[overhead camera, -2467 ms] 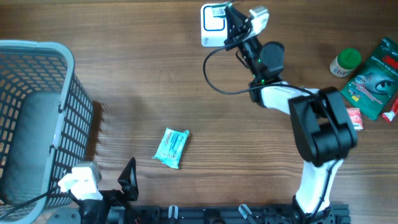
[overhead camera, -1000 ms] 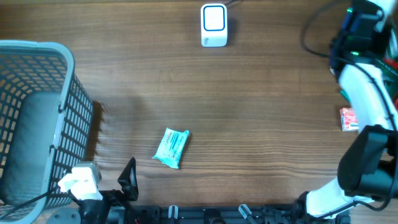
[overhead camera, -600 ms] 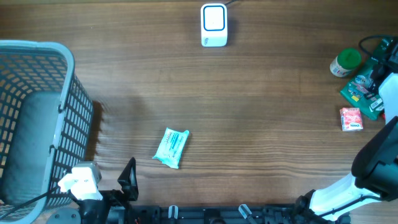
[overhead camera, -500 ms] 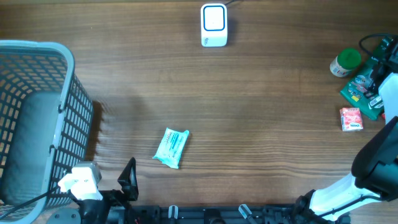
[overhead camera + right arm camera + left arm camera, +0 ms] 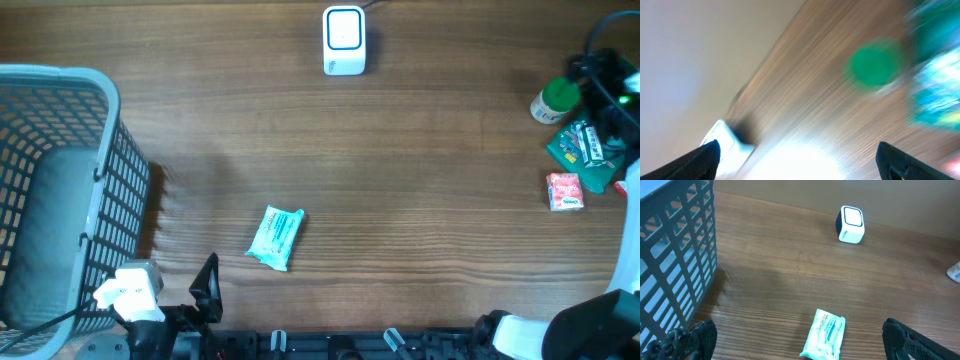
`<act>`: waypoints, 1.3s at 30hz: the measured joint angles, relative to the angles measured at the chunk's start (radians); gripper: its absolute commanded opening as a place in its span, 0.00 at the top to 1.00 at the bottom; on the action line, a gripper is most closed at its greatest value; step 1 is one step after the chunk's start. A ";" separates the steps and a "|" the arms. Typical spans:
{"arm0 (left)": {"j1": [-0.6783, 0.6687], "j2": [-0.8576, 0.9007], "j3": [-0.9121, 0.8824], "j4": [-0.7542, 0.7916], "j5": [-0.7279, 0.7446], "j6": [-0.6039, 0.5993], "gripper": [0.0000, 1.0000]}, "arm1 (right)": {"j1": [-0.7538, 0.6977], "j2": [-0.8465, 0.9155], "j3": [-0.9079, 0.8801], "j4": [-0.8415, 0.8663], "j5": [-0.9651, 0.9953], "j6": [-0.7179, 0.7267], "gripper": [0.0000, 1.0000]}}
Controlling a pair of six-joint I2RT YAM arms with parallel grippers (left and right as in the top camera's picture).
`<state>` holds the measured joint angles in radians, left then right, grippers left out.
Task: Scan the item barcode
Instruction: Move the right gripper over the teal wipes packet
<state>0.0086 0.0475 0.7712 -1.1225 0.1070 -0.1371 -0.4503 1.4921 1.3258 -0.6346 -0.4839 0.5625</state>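
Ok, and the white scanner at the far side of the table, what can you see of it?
The scanner is a small white box with rounded corners, plastic by the look of it. Its broad face carries a rounded square window outlined in blue. The left wrist view shows a darker side. It rests alone on the wooden table, near the far edge and about midway across. A thin dark cable seems to leave its far end. Neither gripper nor any item touches it.

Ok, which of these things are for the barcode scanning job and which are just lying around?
For the job: white scanner; whichever item gets scanned, possibly the teal packet, green-lidded jar, green packet or red box.
Lying about: grey basket, plus the items not being scanned.
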 measured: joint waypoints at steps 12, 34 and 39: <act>0.000 0.000 0.000 0.000 0.000 0.000 0.00 | 0.789 0.156 -0.139 -0.075 -0.260 -0.272 0.00; 0.000 0.000 0.000 0.000 0.000 0.000 0.00 | 1.344 0.286 -0.148 0.151 0.039 -0.258 0.09; 0.000 0.000 0.000 -0.001 -0.001 0.000 0.00 | 1.465 0.289 -0.148 0.174 0.229 -0.245 0.03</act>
<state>0.0086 0.0475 0.7712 -1.1236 0.1062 -0.1371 1.0145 1.7813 1.1774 -0.4603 -0.2546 0.3180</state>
